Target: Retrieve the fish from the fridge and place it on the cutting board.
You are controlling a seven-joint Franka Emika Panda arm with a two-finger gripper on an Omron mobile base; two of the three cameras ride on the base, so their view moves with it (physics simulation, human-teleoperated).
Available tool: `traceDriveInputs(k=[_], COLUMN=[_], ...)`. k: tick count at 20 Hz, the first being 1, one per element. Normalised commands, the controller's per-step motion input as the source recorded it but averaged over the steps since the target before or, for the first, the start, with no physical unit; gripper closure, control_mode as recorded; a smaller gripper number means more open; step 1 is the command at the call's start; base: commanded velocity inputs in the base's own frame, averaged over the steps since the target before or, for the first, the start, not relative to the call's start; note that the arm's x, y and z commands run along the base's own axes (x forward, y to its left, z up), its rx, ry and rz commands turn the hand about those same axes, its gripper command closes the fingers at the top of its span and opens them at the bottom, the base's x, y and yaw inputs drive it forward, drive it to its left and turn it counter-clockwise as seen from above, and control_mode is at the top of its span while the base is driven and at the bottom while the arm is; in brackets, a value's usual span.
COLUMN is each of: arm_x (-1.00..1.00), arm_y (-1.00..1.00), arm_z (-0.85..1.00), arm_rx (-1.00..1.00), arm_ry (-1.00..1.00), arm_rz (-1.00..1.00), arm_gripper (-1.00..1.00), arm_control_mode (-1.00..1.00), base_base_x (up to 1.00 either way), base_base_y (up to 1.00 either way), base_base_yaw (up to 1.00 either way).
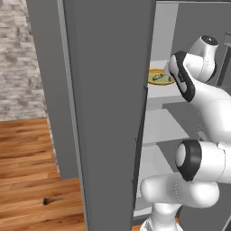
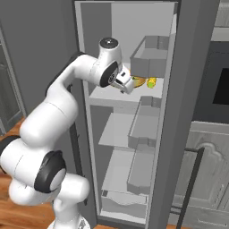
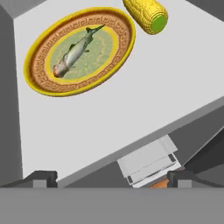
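Slender silvery-green fish (image 3: 75,51) lying on yellow-rimmed plate (image 3: 39,81), fridge (image 2: 129,105) shelf, claw (image 3: 111,178) spread wide

Kitchen: open fridge (image 2: 134,112), grey cupboards (image 2: 208,170), wood floor (image 1: 27,180)

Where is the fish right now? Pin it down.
In the hand view, the fish lies on a yellow-rimmed plate on a pale fridge shelf, upper left, with a corn cob beside the plate.
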Motion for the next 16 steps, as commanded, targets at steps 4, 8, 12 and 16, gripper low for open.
traceDriveInputs(k=[4,8,12,16], arm_x=[0.28,0.63,0.49,0.41], arm_y=[-0.18,-0.05,-0.10,0.00], arm_z=[0.04,0.00,0.00,0.01], arm_rx=[0.03,0.00,0.00,0.00], arm_ry=[0.00,0.06,0.05,0.01], arm_rz=[0.00,0.00,0.00,0.00], arm_gripper=[-1.00,-1.00,-1.00,-1.00], arm_control_mode=[-1.00,-1.00,-1.00,-1.00], base_base_x=[0.00,0.00,0.00,0.00], base_base_y=[0.00,0.00,0.00,0.00], base_base_yaw=[0.00,0.00,0.00,0.00])
